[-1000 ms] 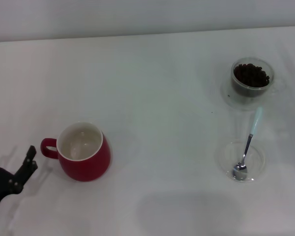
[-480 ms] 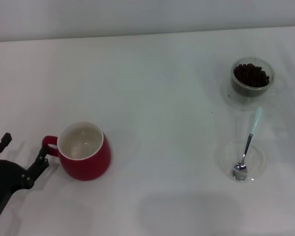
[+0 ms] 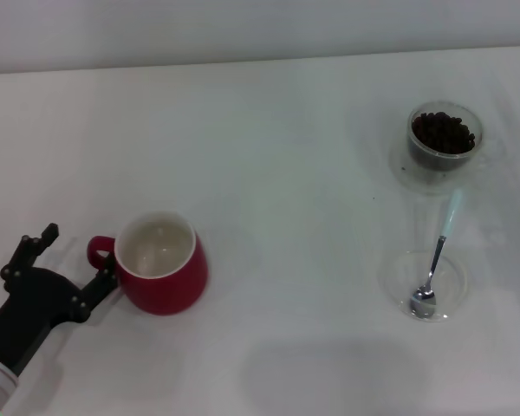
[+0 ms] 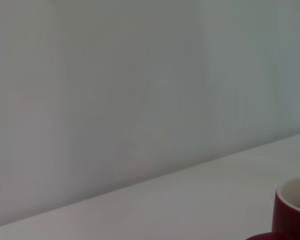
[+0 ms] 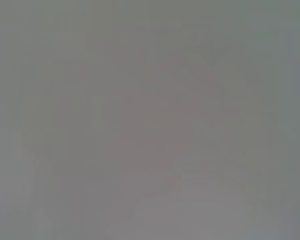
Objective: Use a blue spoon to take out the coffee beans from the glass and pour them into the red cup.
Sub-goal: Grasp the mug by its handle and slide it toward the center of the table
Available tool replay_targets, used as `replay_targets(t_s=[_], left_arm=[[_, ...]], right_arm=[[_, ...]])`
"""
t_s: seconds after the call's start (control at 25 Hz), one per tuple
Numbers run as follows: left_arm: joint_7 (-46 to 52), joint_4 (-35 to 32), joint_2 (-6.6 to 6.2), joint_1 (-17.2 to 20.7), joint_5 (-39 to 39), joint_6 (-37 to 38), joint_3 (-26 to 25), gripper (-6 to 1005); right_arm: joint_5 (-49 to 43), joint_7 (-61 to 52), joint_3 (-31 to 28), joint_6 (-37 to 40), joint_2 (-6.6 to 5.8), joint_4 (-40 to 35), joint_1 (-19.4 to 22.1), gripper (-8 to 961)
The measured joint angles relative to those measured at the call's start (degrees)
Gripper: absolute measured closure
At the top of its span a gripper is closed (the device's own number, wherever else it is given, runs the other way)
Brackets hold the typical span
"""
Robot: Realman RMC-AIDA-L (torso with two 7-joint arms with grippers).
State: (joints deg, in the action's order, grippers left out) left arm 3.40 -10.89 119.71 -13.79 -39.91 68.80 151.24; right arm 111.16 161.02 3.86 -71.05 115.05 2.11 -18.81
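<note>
Bright, even, diffuse light from overhead on the white table (image 3: 269,130). Only soft, pale shadows: beside the left gripper (image 3: 76,251), under the red cup (image 3: 163,276), and one broad faint patch near the table's front edge. Small glints on the cup's glossy side, the blue spoon (image 3: 432,276) and the glass (image 3: 442,139). Flat, featureless grey across the right wrist view.

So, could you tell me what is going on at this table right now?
The left gripper is open beside the red cup, one finger at the cup's handle; the cup looks empty. The coffee beans are all in the glass on the robot's right side. The blue spoon lies untouched, its bowl in a shallow clear dish. The right gripper is not in view. No scooping has begun.
</note>
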Motion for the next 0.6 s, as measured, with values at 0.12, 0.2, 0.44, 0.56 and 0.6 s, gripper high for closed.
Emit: replay_targets(t_s=[0.12,0.2,0.44,0.56,0.6], left_arm=[[0.0,-0.1,0.00,-0.5,0.0,0.0,0.9,110],[-0.1,-0.5,0.00,-0.6,0.1,0.0,1.7,110],[-0.1,-1.5,0.00,-0.4,0.1,-0.1,2.5,115],[-0.1,-1.5,0.00,-0.5,0.1,-0.1,3.2,120],[-0.1,-1.5,0.00,-0.5,0.1,-0.1,3.2,122]], right_arm=[[0.0,0.0,0.0,-0.1,0.00,0.0,-0.1,80],[0.1,0.0,0.0,-0.1,0.00,0.0,-0.2,80],[0.3,0.0,0.0,0.0,0.00,-0.1,-0.3,80],[0.3,0.0,0.0,0.2,0.00,-0.2,-0.4,80],[0.3,0.1,0.0,0.3,0.00,-0.3,-0.4,80]])
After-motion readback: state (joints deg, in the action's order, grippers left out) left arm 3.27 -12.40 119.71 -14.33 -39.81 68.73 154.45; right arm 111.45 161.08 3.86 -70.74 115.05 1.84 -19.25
